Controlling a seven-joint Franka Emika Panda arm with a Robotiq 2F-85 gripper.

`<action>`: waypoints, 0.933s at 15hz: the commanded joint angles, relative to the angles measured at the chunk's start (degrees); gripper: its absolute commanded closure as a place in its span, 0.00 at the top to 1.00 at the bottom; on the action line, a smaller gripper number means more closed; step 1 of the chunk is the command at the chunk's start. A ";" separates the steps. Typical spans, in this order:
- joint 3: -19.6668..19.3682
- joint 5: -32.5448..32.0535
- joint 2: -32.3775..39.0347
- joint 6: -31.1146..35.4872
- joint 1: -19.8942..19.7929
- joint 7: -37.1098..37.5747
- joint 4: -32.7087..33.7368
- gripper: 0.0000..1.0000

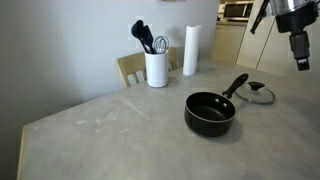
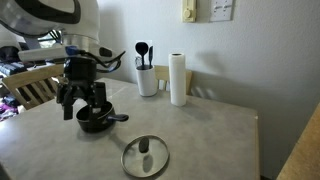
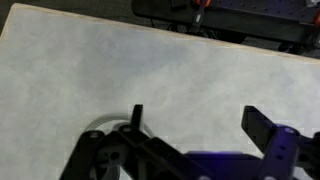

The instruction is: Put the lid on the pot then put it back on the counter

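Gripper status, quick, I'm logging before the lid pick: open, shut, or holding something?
Gripper: open, holding nothing; its fingers stand wide apart in the wrist view.

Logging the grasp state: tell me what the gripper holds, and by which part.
Nothing is held. The gripper hangs open in the air with nothing between its jaws. The lid lies on the counter beside the pot.

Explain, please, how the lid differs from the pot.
The lid is clear glass with a metal rim; the pot is black and opaque. The lid lies flat with a small knob; the pot is deeper, with a long handle. Both are round and rest on the counter.
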 commanded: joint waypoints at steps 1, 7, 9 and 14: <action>0.75 -0.02 0.01 -0.10 -0.72 0.02 0.09 1.00; -1.36 -0.35 3.35 13.86 -3.37 -0.30 -0.80 1.00; -2.25 0.61 5.17 18.72 -4.96 -2.29 -0.27 1.00; -2.40 5.69 10.84 26.39 -9.35 -14.31 1.32 1.00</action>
